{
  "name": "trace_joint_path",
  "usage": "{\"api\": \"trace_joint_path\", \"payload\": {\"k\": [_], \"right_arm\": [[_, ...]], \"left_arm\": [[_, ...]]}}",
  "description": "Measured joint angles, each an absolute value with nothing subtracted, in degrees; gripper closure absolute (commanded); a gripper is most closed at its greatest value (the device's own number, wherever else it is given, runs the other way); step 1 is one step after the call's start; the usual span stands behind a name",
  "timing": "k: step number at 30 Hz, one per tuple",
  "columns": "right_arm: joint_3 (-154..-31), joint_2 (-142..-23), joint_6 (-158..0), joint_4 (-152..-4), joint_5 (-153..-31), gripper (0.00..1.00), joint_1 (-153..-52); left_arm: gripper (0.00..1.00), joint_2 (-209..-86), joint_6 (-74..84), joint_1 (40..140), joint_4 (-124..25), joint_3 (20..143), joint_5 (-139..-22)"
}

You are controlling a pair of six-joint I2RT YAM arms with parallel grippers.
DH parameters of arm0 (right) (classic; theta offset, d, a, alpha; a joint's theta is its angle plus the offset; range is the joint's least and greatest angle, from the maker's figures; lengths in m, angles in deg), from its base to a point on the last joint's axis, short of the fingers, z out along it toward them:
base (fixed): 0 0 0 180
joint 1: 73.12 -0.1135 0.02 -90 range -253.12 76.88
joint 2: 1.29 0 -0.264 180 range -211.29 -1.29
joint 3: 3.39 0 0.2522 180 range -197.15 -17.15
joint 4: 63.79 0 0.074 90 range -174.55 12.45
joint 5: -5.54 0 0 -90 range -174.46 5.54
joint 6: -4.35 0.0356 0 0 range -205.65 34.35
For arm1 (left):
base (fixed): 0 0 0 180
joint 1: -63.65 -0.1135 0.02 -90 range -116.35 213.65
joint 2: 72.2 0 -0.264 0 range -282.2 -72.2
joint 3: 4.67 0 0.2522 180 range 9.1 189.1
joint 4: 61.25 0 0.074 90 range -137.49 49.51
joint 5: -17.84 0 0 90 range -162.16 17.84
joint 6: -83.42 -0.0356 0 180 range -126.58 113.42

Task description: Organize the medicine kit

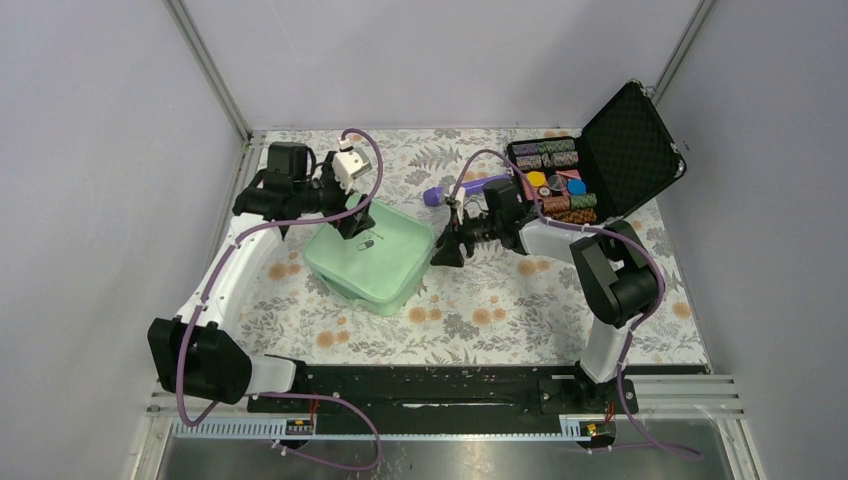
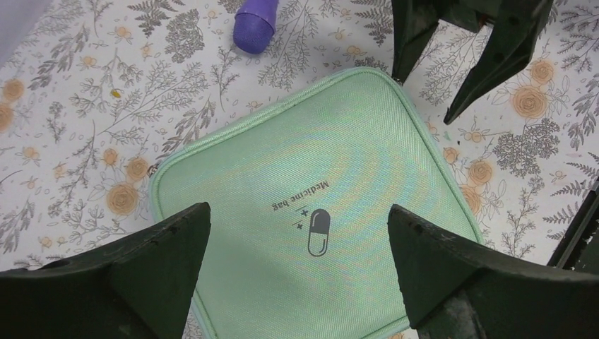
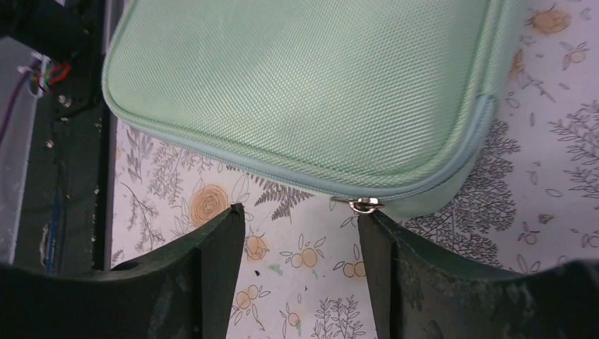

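Two robot arms reach over a table covered in a floral cloth (image 1: 500,320). On the left, the left gripper (image 1: 358,226) hangs well above the medicine kit (image 1: 385,265), its fingers spread wide and holding nothing. The wrist view shows both fingers framing the lid from above.

The kit lies closed and flat on the cloth, left of centre, turned so that one corner points to the near edge. It is a mint-green, rounded-square case of woven fabric. Its lid faces up and bears a small dark pill logo (image 2: 319,232) and the words "Medicine bag".

Just beyond the kit's far right corner lies a small purple object (image 1: 434,196), apart from the case.

Right of the kit, the right gripper (image 3: 302,212) is low at the case's right edge. Its fingers stand apart with only cloth between them. A silver zip pull (image 3: 366,205) sits at the tip of one finger; whether they touch is unclear.

At the far right, a black foam-lined case (image 1: 625,140) stands open, with rows of colourful pieces (image 1: 555,180) inside.
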State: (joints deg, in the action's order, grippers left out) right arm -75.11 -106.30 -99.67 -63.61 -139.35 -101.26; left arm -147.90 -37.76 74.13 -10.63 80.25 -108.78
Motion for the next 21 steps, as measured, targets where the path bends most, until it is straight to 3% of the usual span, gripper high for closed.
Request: {"api": "trace_joint_path", "payload": {"k": [12,21], "right_arm": [[-72.13,-106.30,-97.36,-60.27,-124.53,0.41,-105.94],[-72.13,-106.21,-96.09,-59.83,-120.49,0.42,-106.03]], "left_arm": [[0.06,-149.17,-37.32,74.35,-10.93,80.14,-109.04],[0.06,-148.07,-36.84,74.96,-12.25,78.68,-109.00]]}}
